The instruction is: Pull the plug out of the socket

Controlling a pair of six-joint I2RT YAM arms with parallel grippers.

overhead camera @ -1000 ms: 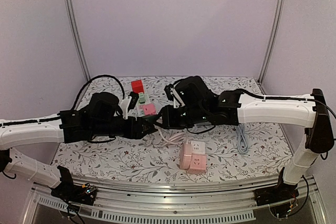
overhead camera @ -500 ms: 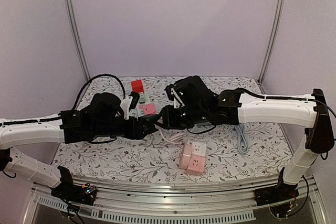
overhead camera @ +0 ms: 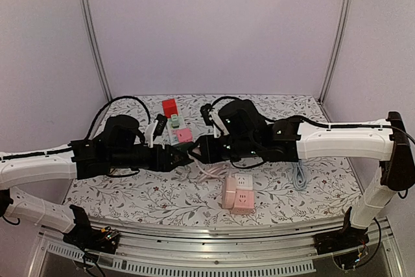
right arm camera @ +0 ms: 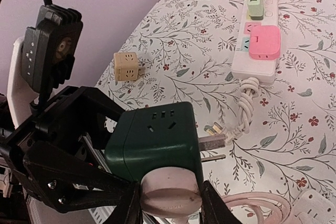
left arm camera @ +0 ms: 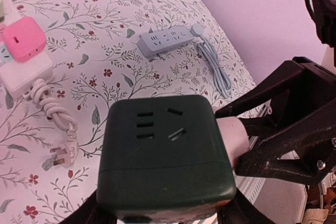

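A dark green cube socket (left arm camera: 163,161) is held off the table in my left gripper (left arm camera: 163,205), whose jaws are shut on its sides. A round pale pink plug (right arm camera: 170,195) sits flush against one face of the cube (right arm camera: 152,137). My right gripper (right arm camera: 170,205) is shut on that plug. In the top view the two grippers meet above the table's middle, left (overhead camera: 183,155) and right (overhead camera: 205,150). The plug also shows in the left wrist view (left arm camera: 232,137), between the black right fingers (left arm camera: 278,166). The cube's own metal prongs (right arm camera: 212,144) stick out sideways.
A white power strip (overhead camera: 174,126) carrying red, green and pink adapters lies behind the grippers, its coiled cord and plug (left arm camera: 58,129) below them. A pink cube socket pair (overhead camera: 237,194) sits near the front. A grey strip (left arm camera: 167,39) lies right; a beige cube (right arm camera: 126,66) lies left.
Both arms have shifted slightly, still joined at the cube and plug. The pink cube sockets at the front twisted and settled back. The plug has not visibly separated.
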